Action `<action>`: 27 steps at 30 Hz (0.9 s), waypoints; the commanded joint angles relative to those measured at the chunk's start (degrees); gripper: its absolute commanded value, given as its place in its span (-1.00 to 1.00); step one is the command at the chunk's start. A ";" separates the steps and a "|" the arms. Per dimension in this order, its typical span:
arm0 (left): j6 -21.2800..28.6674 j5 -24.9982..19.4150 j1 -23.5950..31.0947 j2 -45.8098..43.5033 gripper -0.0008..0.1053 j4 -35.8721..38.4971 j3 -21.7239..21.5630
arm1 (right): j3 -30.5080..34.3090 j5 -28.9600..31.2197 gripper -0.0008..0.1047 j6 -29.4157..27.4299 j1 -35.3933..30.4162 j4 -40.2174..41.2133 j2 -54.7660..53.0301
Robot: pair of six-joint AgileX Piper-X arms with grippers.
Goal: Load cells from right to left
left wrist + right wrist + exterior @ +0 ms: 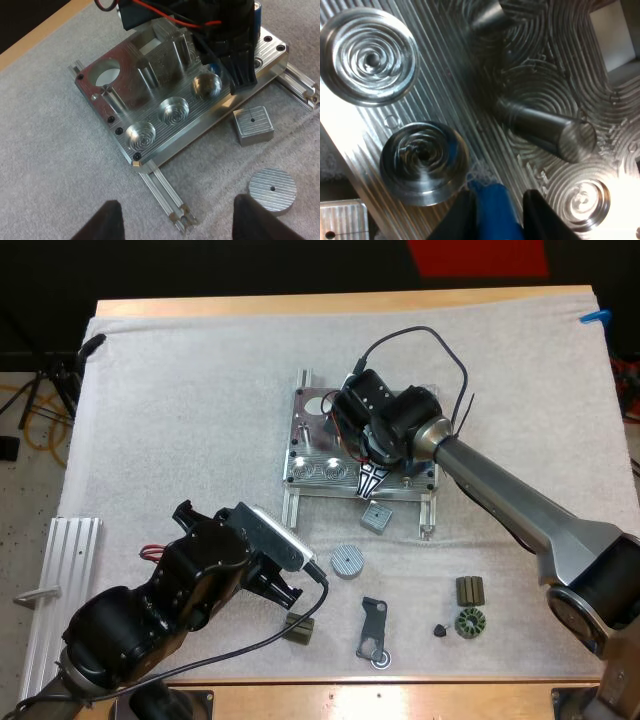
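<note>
Nearest me, my left tool (pixel 177 220) hangs wide open and empty over the mat (pixel 50 150), just short of the fixture (pixel 150 120). Past it, my right tool (pixel 370 482) grips a blue cell (pixel 491 200) from both sides low at the fixture's right end, another already standing there, the three pockets (pixel 173 110) to its left bare, so I take this as a later load (next pocket to the left). Next calls for squaring the cell over that bore, pressing straight down, then letting go.

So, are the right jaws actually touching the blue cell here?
Touching. The right wrist view shows the right jaws pressing on the blue cell from both sides, over the fixture.
</note>
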 commanded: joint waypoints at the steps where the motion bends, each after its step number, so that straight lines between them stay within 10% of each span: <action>1: -0.09 -1.49 0.02 -0.37 -0.07 -0.57 -0.06 | 0.14 6.07 -0.97 -0.56 -1.71 -2.94 1.01; 27: -0.09 -1.49 0.02 -0.37 -0.07 -1.32 -0.06 | 0.14 5.87 -0.97 1.98 -3.47 0.08 -0.76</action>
